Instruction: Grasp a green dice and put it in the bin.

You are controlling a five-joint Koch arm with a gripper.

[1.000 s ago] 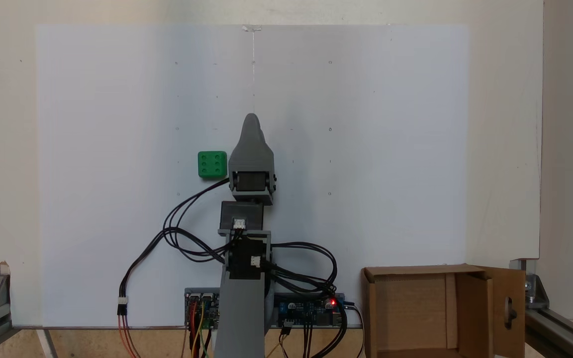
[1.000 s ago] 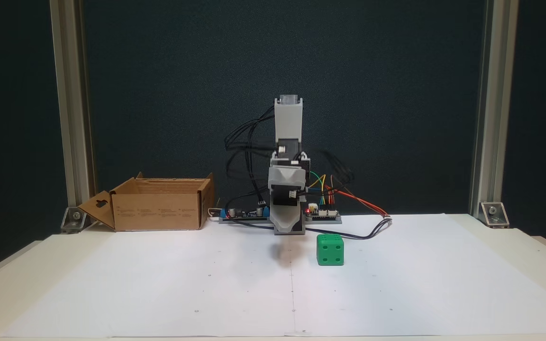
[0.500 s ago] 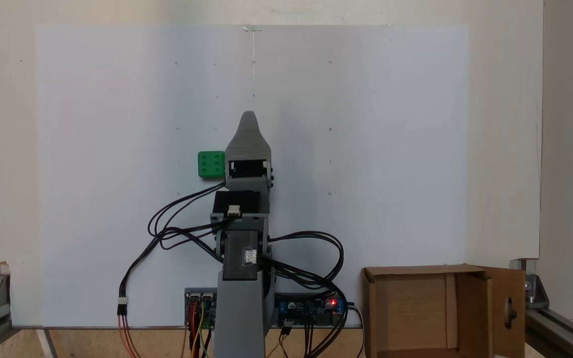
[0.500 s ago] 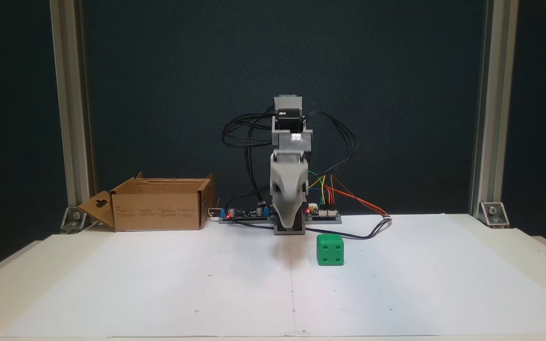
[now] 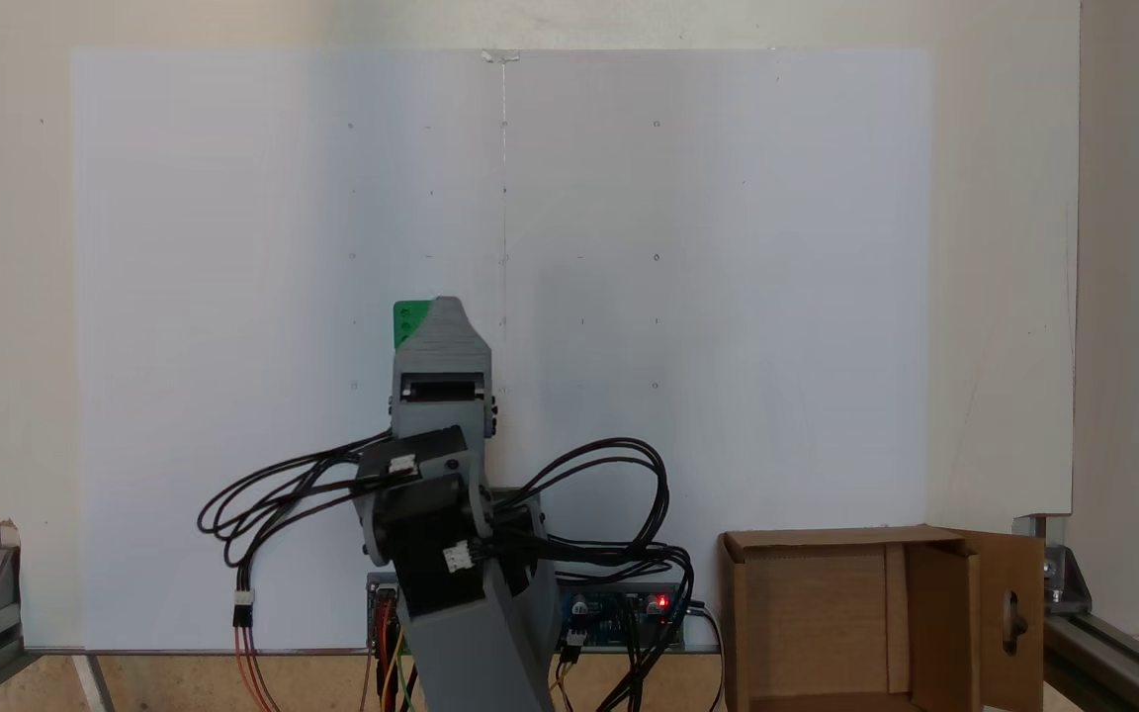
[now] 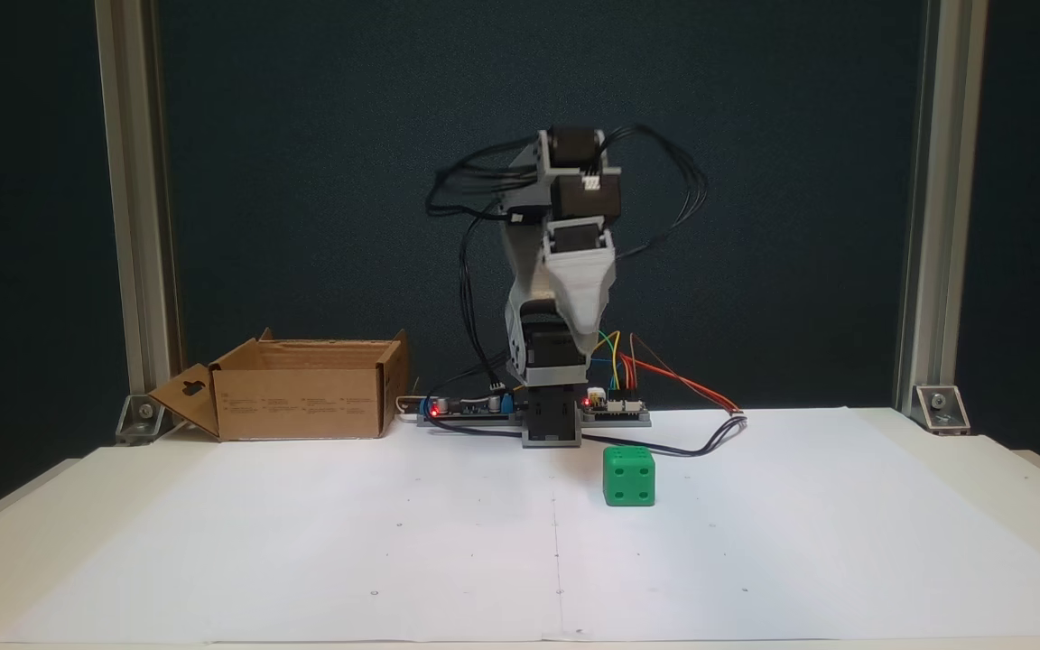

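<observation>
Gripper (image 6: 585, 343) hung high above the dice (image 6: 628, 476); we couldn't tell if its jaws were parted. Dice sat mid-sheet, open paper around; bin (image 6: 303, 397) at table edge.

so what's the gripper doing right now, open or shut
Gripper: cannot tell open or shut; raised, not touching the green dice, which sits on the paper.

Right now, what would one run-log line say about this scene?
phase: approach | end effector: raised above die, state unclear | die: on paper, untouched | bin: holds no die
</observation>
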